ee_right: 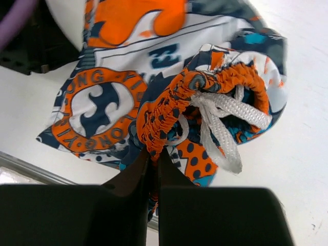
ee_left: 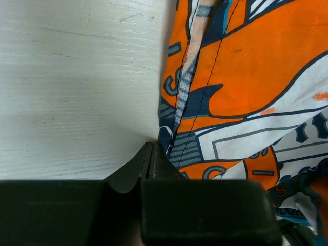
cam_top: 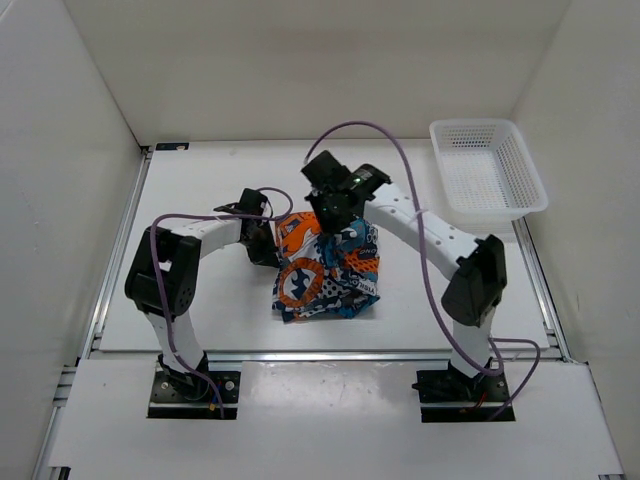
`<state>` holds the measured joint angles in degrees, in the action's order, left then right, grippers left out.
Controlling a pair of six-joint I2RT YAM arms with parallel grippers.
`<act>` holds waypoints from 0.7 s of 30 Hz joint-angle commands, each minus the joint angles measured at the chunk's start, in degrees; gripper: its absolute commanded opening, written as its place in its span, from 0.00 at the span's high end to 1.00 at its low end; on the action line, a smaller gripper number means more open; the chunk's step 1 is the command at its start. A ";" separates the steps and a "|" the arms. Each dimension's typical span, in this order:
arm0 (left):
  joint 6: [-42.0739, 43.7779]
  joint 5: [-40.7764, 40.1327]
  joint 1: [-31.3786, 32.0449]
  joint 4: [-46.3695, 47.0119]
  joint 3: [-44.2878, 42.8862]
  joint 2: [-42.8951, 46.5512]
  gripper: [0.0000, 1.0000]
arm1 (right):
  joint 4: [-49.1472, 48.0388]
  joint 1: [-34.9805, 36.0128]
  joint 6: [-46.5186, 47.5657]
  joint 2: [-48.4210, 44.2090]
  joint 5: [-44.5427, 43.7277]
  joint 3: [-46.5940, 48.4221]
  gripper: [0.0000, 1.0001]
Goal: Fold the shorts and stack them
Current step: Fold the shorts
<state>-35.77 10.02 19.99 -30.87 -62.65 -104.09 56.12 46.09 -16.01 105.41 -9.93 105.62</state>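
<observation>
The shorts [cam_top: 325, 282], printed in orange, teal, navy and white, lie bunched in the middle of the table between both arms. My right gripper [cam_top: 332, 222] is above their far side and is shut on the orange elastic waistband [ee_right: 169, 113]. The white drawstring [ee_right: 220, 118] dangles beside it. The rest of the shorts [ee_right: 102, 102] hangs and spreads below. My left gripper [cam_top: 268, 243] is at the left edge of the cloth. In the left wrist view its jaws [ee_left: 151, 147] are pressed together right at the hem of the shorts [ee_left: 246, 77], which runs taut into the tips.
A white mesh basket [cam_top: 470, 126] stands at the back right of the table. White walls close in the left, right and back sides. A metal rail [cam_top: 320, 355] runs along the table's near edge by the arm bases.
</observation>
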 commanded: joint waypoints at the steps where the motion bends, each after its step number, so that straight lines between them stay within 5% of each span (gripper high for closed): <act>1: 1.58 -1.14 -1.09 -0.50 2.36 -1.02 0.90 | 2.51 3.65 0.10 4.61 -1.67 5.98 1.00; 9: 1.58 -0.62 -3.82 -0.50 3.41 0.91 0.90 | -1.97 7.18 -0.42 14.90 2.01 10.22 0.97; 10: 1.58 -0.62 -3.82 -0.50 3.41 1.69 0.90 | -2.59 7.18 -0.43 15.61 2.89 11.00 0.72; 11: 1.58 -0.62 -4.51 -0.50 3.41 1.70 0.90 | -4.51 7.18 -0.95 16.23 3.77 11.01 0.59; 15: 1.58 1.14 -7.59 -1.11 4.47 8.18 0.90 | -18.64 7.18 -2.26 8.17 9.58 2.19 0.25; 17: 1.58 0.27 -8.64 -4.01 3.33 10.92 0.83 | -23.40 5.78 -3.93 1.86 9.58 -2.24 0.19; 21: 2.81 -3.25 -8.83 -11.13 -2.11 16.55 0.76 | -24.48 1.47 -5.87 -5.72 7.31 -11.03 0.23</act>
<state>-34.57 9.76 10.74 -37.30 -60.03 -94.59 38.17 51.40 -19.73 108.01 -2.17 97.82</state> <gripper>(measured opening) 0.235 0.782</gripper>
